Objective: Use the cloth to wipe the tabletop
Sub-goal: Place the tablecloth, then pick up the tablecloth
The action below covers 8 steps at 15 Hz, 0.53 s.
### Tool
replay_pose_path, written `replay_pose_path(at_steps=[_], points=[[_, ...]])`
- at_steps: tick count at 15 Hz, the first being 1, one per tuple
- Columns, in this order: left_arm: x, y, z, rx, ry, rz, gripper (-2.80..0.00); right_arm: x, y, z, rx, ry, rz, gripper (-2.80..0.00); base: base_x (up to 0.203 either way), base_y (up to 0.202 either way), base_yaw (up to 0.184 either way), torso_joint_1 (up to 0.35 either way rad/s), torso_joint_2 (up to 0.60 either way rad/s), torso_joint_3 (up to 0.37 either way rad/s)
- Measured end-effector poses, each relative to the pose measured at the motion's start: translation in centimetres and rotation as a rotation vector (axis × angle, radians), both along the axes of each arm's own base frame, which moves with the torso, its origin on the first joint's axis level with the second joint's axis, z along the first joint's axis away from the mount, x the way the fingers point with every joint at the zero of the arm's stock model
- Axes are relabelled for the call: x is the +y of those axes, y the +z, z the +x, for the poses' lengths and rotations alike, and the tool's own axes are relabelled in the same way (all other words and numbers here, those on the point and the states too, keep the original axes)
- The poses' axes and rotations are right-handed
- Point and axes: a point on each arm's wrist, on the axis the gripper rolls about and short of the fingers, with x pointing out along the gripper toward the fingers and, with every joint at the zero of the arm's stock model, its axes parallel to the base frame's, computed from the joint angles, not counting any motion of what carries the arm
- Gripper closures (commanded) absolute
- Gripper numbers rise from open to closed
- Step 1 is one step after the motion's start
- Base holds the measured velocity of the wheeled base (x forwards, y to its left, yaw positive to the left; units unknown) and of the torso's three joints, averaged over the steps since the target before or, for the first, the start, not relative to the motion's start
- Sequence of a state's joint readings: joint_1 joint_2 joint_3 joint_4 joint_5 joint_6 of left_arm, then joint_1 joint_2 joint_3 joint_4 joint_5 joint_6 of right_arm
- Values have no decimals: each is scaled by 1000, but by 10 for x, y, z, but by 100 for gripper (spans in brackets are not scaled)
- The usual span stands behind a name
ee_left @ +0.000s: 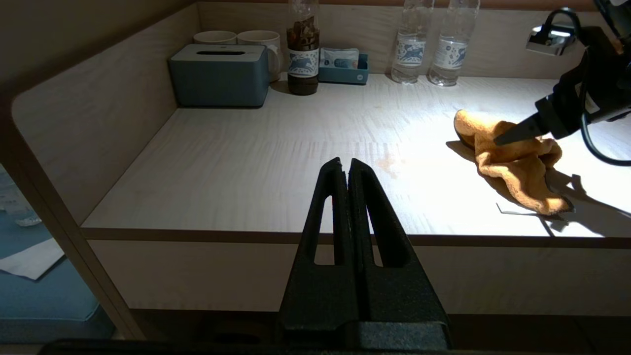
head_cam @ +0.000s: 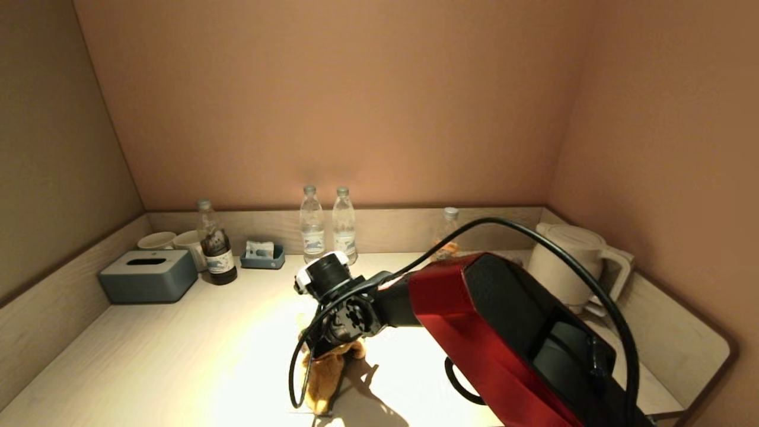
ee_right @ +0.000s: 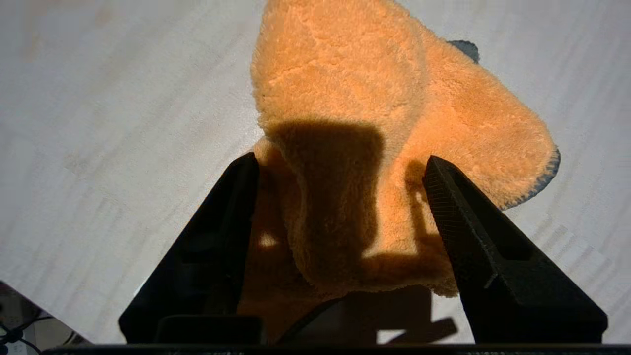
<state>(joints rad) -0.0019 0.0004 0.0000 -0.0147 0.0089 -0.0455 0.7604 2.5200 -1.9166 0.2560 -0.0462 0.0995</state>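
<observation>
An orange fluffy cloth [head_cam: 325,372] lies crumpled on the pale wooden tabletop [head_cam: 178,356], near its front edge at the middle. My right gripper [ee_right: 340,162] is open and points down at the cloth [ee_right: 355,123], one finger on each side of a raised fold. In the left wrist view a right finger [ee_left: 517,132] touches the top of the cloth [ee_left: 517,170]. My left gripper [ee_left: 345,165] is shut and empty, parked high in front of the table's front edge. A faint brownish stain [ee_left: 390,162] shows on the tabletop left of the cloth.
At the back left stand a grey tissue box [head_cam: 148,276], two cups [head_cam: 157,240], a dark bottle [head_cam: 216,249] and a small tray [head_cam: 262,256]. Two water bottles [head_cam: 311,225] stand at the back middle, a white kettle [head_cam: 572,264] at the back right. Raised edges bound the sides.
</observation>
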Motion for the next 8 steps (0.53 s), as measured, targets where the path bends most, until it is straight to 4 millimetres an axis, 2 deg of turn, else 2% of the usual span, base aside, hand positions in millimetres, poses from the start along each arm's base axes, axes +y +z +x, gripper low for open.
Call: replay_pose_path(at_steps=[4,7,8], points=[[0,0,0,0,1,0,0,-2,41,-9,-52,3,56,-280,0,0,0,0,0,0],[0,0,0,0,0,0,0,-16,99,-23,-122,-3,120,-280,0,0,0,0,0,0],[0,0,0,0,0,0,0,-24,119,-31,-147,-9,139,0,0,0,0,0,0,0]])
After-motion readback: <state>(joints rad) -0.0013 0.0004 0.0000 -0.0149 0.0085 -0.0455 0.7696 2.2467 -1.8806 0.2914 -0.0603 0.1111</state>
